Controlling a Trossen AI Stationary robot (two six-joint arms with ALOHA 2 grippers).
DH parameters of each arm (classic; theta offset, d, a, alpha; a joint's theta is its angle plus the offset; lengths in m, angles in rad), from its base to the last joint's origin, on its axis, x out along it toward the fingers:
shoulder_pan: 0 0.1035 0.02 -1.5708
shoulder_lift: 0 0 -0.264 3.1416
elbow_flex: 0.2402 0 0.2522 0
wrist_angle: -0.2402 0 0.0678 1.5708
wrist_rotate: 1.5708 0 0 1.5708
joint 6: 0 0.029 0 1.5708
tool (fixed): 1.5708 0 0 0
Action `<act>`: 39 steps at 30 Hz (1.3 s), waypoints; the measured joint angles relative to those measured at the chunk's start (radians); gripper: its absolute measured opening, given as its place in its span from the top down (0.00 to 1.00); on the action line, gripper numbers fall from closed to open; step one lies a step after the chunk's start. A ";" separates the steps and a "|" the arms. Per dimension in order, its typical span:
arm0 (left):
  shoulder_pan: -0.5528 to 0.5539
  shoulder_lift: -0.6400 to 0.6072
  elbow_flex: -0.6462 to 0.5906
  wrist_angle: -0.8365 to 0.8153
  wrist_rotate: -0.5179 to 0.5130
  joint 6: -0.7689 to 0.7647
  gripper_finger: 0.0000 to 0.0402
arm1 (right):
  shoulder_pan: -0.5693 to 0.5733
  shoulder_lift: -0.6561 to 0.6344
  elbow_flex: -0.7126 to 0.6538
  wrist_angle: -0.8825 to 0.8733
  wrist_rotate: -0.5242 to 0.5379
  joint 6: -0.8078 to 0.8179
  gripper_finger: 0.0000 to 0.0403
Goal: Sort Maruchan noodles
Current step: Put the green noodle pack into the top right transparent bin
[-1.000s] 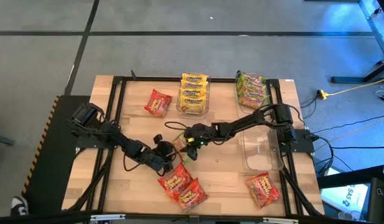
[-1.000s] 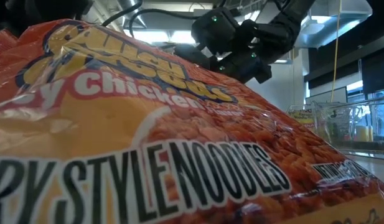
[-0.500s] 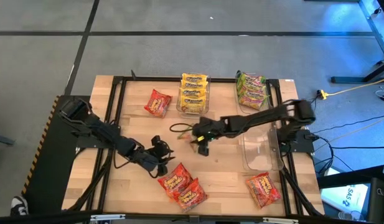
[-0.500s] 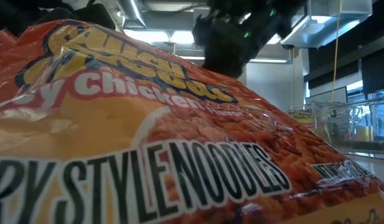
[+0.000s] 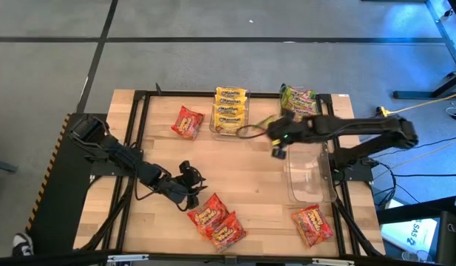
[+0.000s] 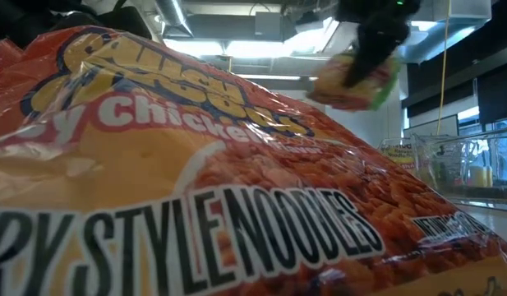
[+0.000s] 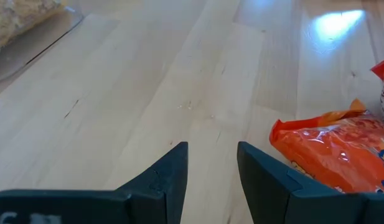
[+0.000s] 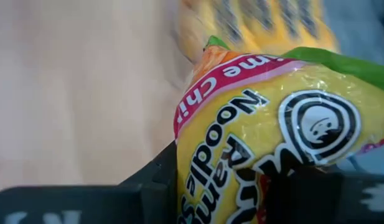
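My right gripper (image 5: 276, 139) is clamped on a light green noodle packet (image 8: 266, 130), carried above the table toward the green-packet bin (image 5: 298, 106); next: line up over it and release. My left gripper (image 7: 210, 171), jaws apart and empty, waits beside the red-orange packets (image 5: 215, 219).

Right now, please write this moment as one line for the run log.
right hand: shut on green noodle packet, in the air near the green bin | left hand: open, empty, beside red packets
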 joint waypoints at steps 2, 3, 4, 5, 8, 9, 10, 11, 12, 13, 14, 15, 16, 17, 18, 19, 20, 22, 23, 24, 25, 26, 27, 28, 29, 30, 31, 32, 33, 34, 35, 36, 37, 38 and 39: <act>0.000 0.000 0.000 0.000 0.000 0.000 0.67 | -0.034 -0.046 0.000 -0.082 0.030 -0.032 0.71; 0.000 0.000 0.000 0.000 -0.001 0.000 0.67 | -0.052 -0.066 0.000 -0.121 0.044 -0.053 0.71; 0.000 0.000 0.000 0.000 -0.001 0.000 0.67 | -0.071 -0.083 0.000 -0.157 0.065 -0.075 0.71; 0.000 0.000 0.000 0.000 -0.001 0.000 0.67 | -0.089 -0.099 0.000 -0.191 0.087 -0.095 0.71; 0.000 0.000 0.000 0.000 -0.001 0.000 0.67 | -0.152 -0.131 0.000 -0.293 0.130 -0.154 0.71; 0.000 0.000 0.000 0.000 -0.001 0.000 0.67 | -0.173 -0.134 0.000 -0.321 0.132 -0.168 0.71; 0.000 0.000 0.000 0.000 -0.002 0.000 0.67 | -0.197 -0.134 -0.001 -0.351 0.131 -0.183 0.71; 0.000 0.000 0.000 0.000 -0.002 0.000 0.67 | -0.220 -0.133 -0.002 -0.378 0.131 -0.190 0.71; 0.000 0.000 0.000 0.000 -0.002 0.000 0.67 | -0.240 -0.133 -0.002 -0.401 0.130 -0.205 0.71; 0.000 0.000 0.000 0.000 -0.002 0.000 0.67 | -0.260 -0.133 -0.002 -0.417 0.131 -0.218 0.70; 0.000 0.000 0.000 0.000 -0.002 0.000 0.67 | -0.277 -0.133 -0.006 -0.417 0.133 -0.241 0.70; 0.000 0.000 0.000 0.000 -0.002 0.000 0.67 | -0.290 -0.131 -0.014 -0.408 0.137 -0.268 0.70; 0.000 0.000 0.000 0.000 -0.002 0.000 0.67 | -0.302 -0.130 -0.027 -0.396 0.136 -0.296 0.70; 0.000 0.000 0.000 0.000 -0.002 0.000 0.67 | -0.317 -0.129 -0.044 -0.383 0.133 -0.328 0.70; 0.000 0.000 0.000 0.000 -0.002 0.000 0.67 | -0.333 -0.129 -0.063 -0.366 0.130 -0.362 0.70; 0.000 0.000 0.000 0.000 -0.002 0.000 0.67 | -0.348 -0.129 -0.084 -0.347 0.126 -0.395 0.70; 0.000 0.000 0.000 0.000 -0.002 0.000 0.67 | -0.363 -0.129 -0.107 -0.328 0.120 -0.425 0.70; 0.000 0.000 0.000 0.000 -0.002 0.000 0.67 | -0.390 -0.129 -0.162 -0.289 0.105 -0.466 0.70; 0.000 0.000 0.000 0.000 -0.003 0.001 0.67 | -0.400 -0.129 -0.189 -0.263 0.096 -0.480 0.70; 0.000 0.000 0.000 0.000 -0.003 0.003 0.67 | -0.407 -0.129 -0.215 -0.234 0.085 -0.494 0.70; 0.000 0.000 0.000 0.000 -0.004 0.006 0.67 | -0.414 -0.129 -0.244 -0.206 0.077 -0.505 0.70; 0.003 0.000 0.000 0.000 -0.008 0.008 0.67 | -0.419 -0.129 -0.272 -0.177 0.070 -0.523 0.70; 0.003 0.000 0.000 0.000 -0.012 0.008 0.67 | -0.423 -0.129 -0.300 -0.150 0.065 -0.543 0.70; 0.004 0.000 0.000 0.000 -0.016 0.008 0.67 | -0.426 -0.129 -0.326 -0.125 0.061 -0.560 0.70; 0.004 0.000 0.000 0.000 -0.018 0.007 0.67 | -0.428 -0.129 -0.351 -0.100 0.053 -0.581 0.70; 0.004 0.000 0.000 0.000 -0.020 0.007 0.67 | -0.428 -0.129 -0.373 -0.077 0.047 -0.603 0.70; 0.004 0.000 0.000 0.000 -0.019 0.007 0.67 | -0.427 -0.129 -0.392 -0.061 0.038 -0.617 0.70; 0.004 0.000 0.000 0.000 -0.019 0.003 0.67 | -0.427 -0.129 -0.409 -0.046 0.033 -0.627 0.70; 0.004 0.000 0.000 0.000 -0.019 0.003 0.67 | -0.427 -0.129 -0.422 -0.021 0.036 -0.629 0.70; 0.004 0.000 0.000 0.000 -0.020 0.003 0.67 | -0.427 -0.129 -0.433 -0.002 0.033 -0.628 0.70; 0.004 0.000 0.000 0.000 -0.020 0.003 0.67 | -0.427 -0.129 -0.442 0.006 0.034 -0.628 0.70; 0.004 0.000 0.000 0.000 -0.021 0.003 0.67 | -0.427 -0.129 -0.450 0.013 0.034 -0.627 0.70; 0.005 0.000 0.000 0.000 -0.021 0.003 0.67 | -0.427 -0.129 -0.454 0.020 0.039 -0.626 0.70; 0.006 0.000 0.000 0.000 -0.021 0.006 0.67 | -0.427 -0.130 -0.458 0.033 0.048 -0.625 0.69; 0.007 0.000 0.000 0.000 -0.021 0.007 0.67 | -0.427 -0.130 -0.459 0.037 0.055 -0.623 0.68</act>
